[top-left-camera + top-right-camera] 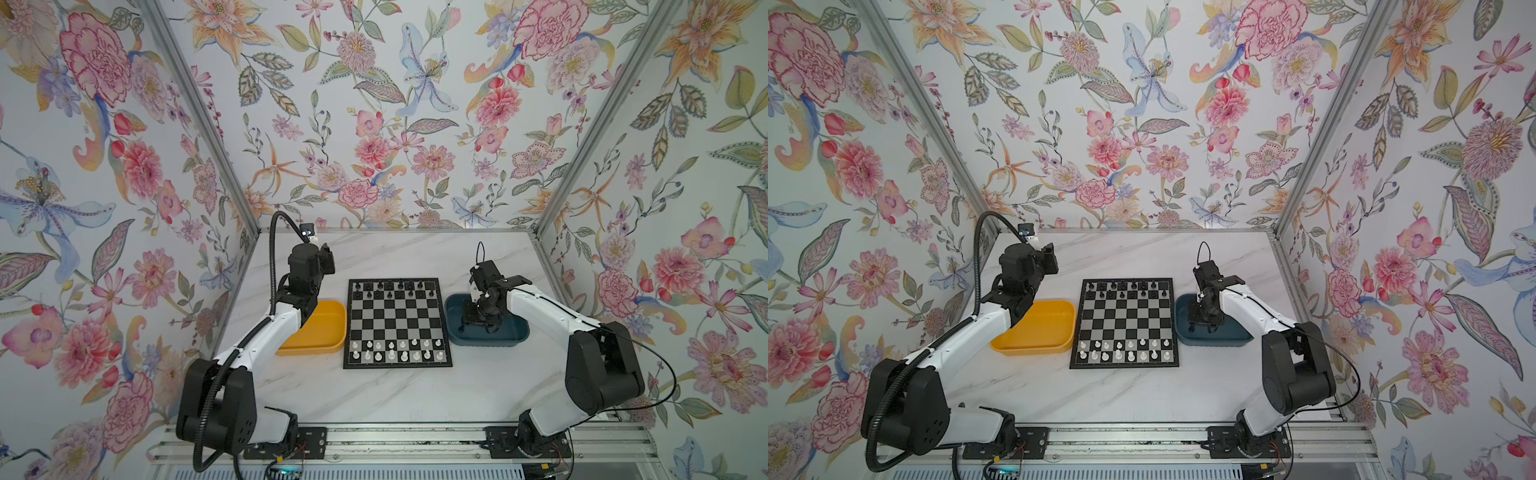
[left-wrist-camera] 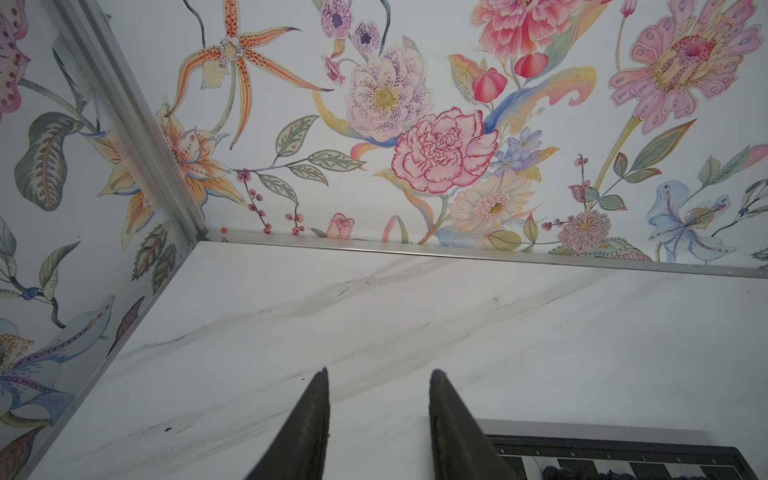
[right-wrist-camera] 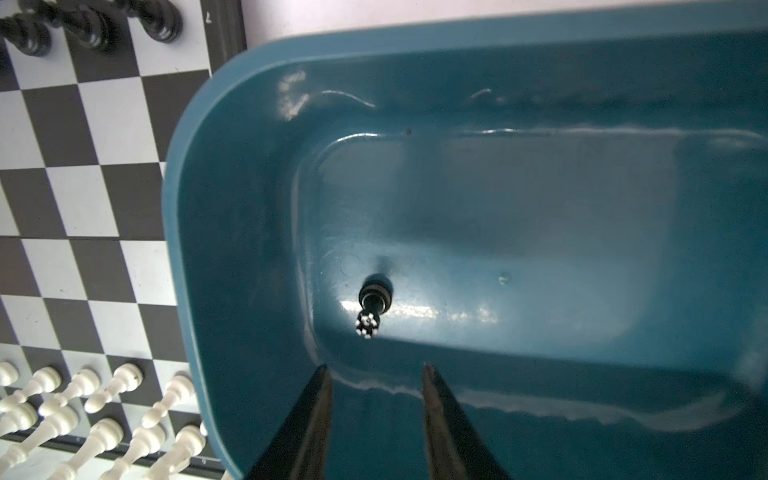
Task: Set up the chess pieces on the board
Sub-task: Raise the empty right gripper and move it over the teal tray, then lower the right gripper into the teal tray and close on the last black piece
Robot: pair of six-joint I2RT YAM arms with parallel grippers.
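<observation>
Between flowered wallpaper walls (image 1: 395, 124), the white marble-look tabletop (image 1: 395, 395) carries the black-and-grey checked chessboard (image 1: 397, 320), white plastic chessmen (image 1: 390, 354) on its near rows, black chessmen (image 1: 388, 286) far. Fingers apart and holding nothing, the left gripper (image 2: 379, 371) hangs over bare tabletop, the right gripper (image 3: 376, 365) above the dark blue tray (image 3: 249, 208), where one black piece (image 3: 374, 297) stands.

Two trays on a marble tabletop (image 1: 395, 395).
A yellow tray (image 1: 320, 332) lies toward the left edge and a dark blue tray (image 1: 490, 338) toward the right edge; flowered wallpaper (image 1: 374, 124) rises on three sides.
</observation>
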